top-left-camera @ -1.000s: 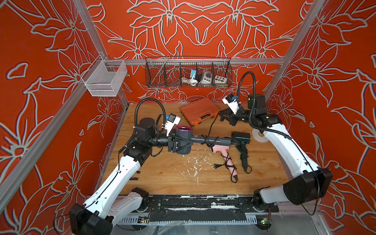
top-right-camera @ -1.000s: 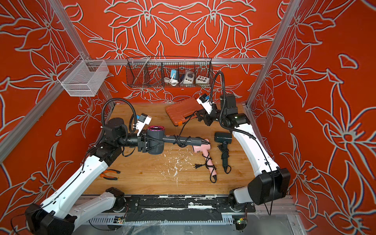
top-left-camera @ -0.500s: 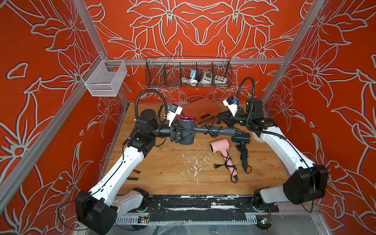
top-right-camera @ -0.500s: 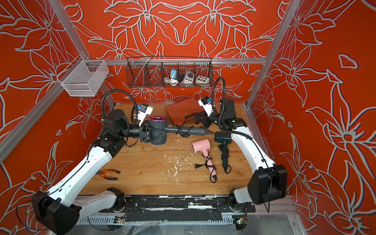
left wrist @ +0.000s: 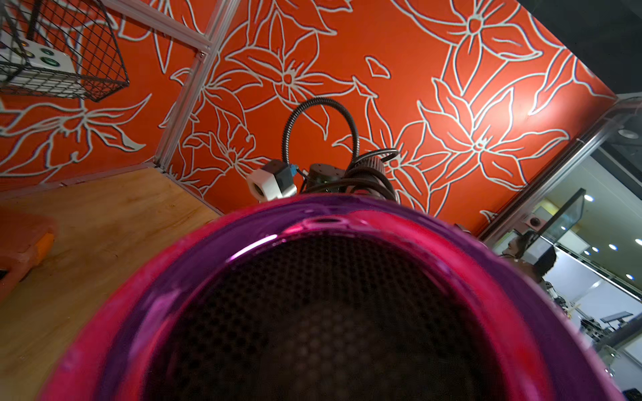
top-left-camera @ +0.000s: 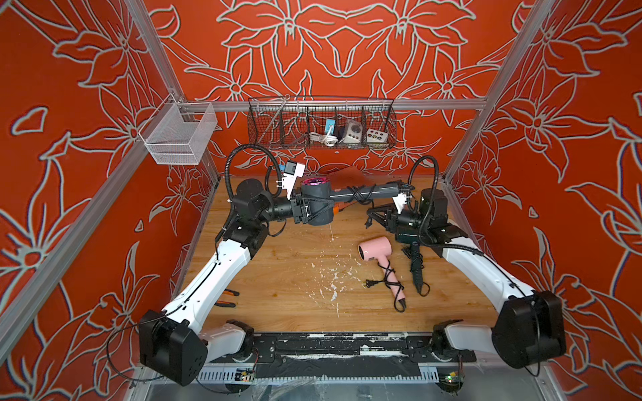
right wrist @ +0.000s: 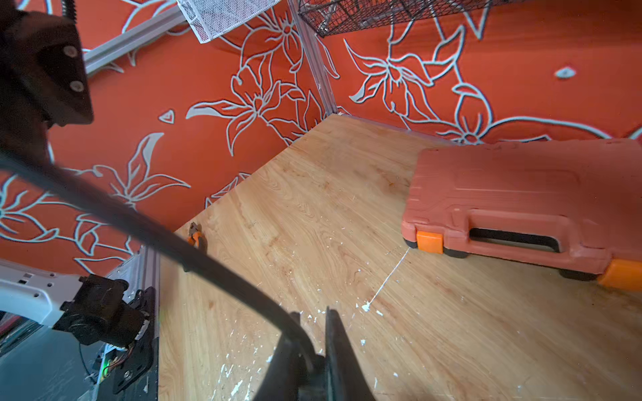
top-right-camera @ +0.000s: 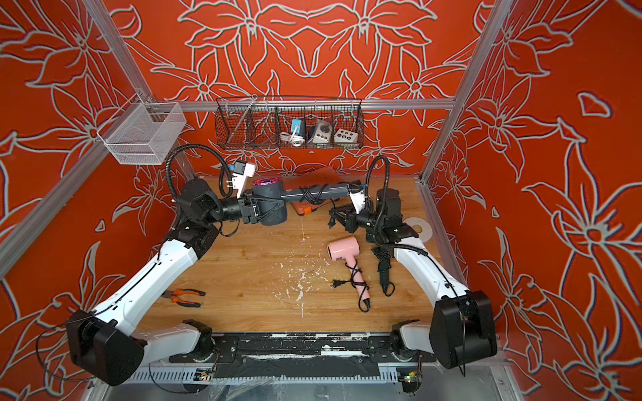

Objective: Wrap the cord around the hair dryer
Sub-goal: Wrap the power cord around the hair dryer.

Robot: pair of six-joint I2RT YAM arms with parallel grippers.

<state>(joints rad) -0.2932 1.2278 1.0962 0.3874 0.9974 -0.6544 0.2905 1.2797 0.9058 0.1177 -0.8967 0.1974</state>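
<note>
A grey hair dryer (top-left-camera: 316,201) (top-right-camera: 269,203) with a magenta rim is held in the air over the back of the table. My left gripper (top-left-camera: 307,210) (top-right-camera: 258,210) is shut on its barrel. Its handle points right, with black cord (top-left-camera: 359,194) (top-right-camera: 311,194) coiled round it. In the left wrist view the dryer's rim (left wrist: 312,222) fills the frame and hides the jaws, and the cord coils (left wrist: 368,173) show beyond it. My right gripper (top-left-camera: 377,217) (top-right-camera: 338,217) (right wrist: 314,316), below the handle's end, is shut on the cord (right wrist: 173,239) near the plug.
A pink hair dryer (top-left-camera: 377,248) and a dark one (top-left-camera: 413,264) lie front right, cords wrapped. An orange tool case (right wrist: 514,198) sits at the back under the held dryer. Pliers (top-right-camera: 184,297) lie front left. A tape roll (top-right-camera: 418,227) is at the right edge. Wire baskets (top-left-camera: 321,126) (top-left-camera: 177,133) hang behind.
The left arm has carried the grey hair dryer up and back, away from the pink one. The right gripper has come down below the handle's end with the cord.
</note>
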